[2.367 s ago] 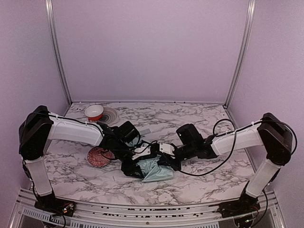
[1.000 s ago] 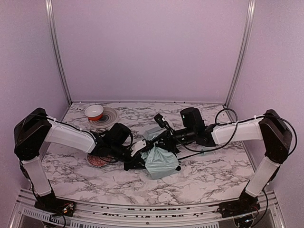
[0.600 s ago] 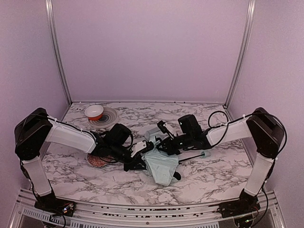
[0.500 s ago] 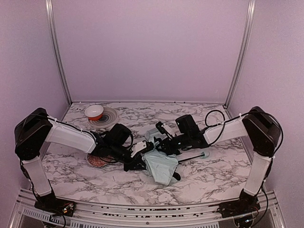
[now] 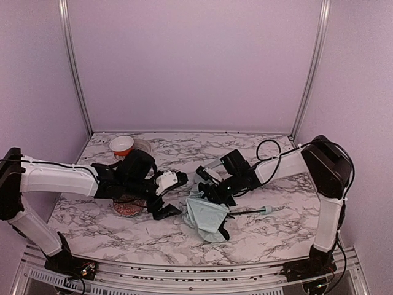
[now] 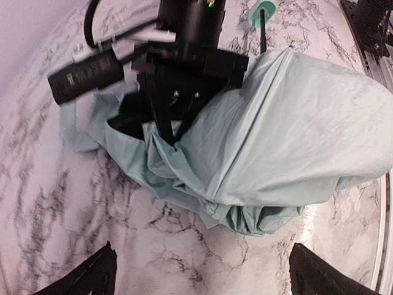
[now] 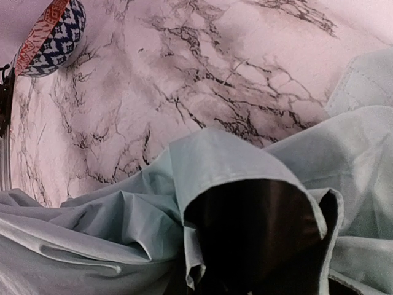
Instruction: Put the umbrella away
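Found the umbrella [image 5: 206,216] lying collapsed near the middle of the table, towards the front, between the two arms. Noted pale mint-green fabric bunched in loose folds. Saw black lining inside one fold in the right wrist view. Traced a thin black shaft [image 5: 245,212] out of the heap to the right, as far as a small mint-green handle [image 5: 265,209] resting on the surface.

Recorded the right gripper [image 5: 206,192] closed tight on a fold of fabric at the heap's rear left edge. Recorded the left gripper [image 5: 171,195] spread wide, holding nothing, just left of the fabric and clear of it.

Logged a patterned red and blue bowl [image 5: 126,208] partly under the left arm. Logged a white and red bowl [image 5: 121,145] on a grey plate [image 5: 145,147] at the rear left.

Noted a white marble-patterned table [image 5: 276,230] with dark veining, plain lilac walls [image 5: 196,61] and metal corner rails [image 5: 72,67].
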